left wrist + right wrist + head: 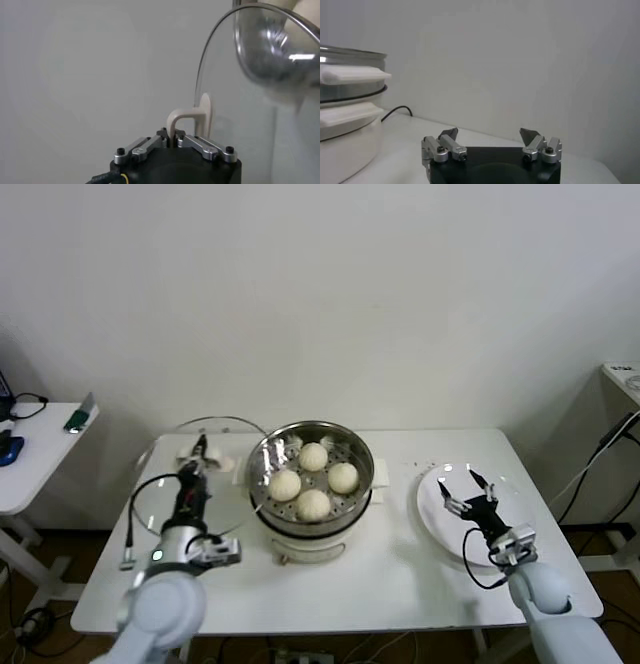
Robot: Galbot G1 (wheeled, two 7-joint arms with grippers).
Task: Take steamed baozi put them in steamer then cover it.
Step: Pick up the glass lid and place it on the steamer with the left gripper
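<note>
Left tool [199, 452] raised at robot's left, fingers clamped tight. Right tool [470, 486] low at right, fingers spread wide.

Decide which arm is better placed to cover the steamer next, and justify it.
Left. The left gripper is shut on the cover handle beside the steamer; the right gripper is open over the plate.

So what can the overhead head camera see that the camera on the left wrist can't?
Only the head view shows the four buns in the steamer, the white plate, the open right gripper over it, and the table. Only the left wrist view shows, close up, the fingers pinching the lid's handle. Both show the left gripper holding the glass lid tilted up.
</note>
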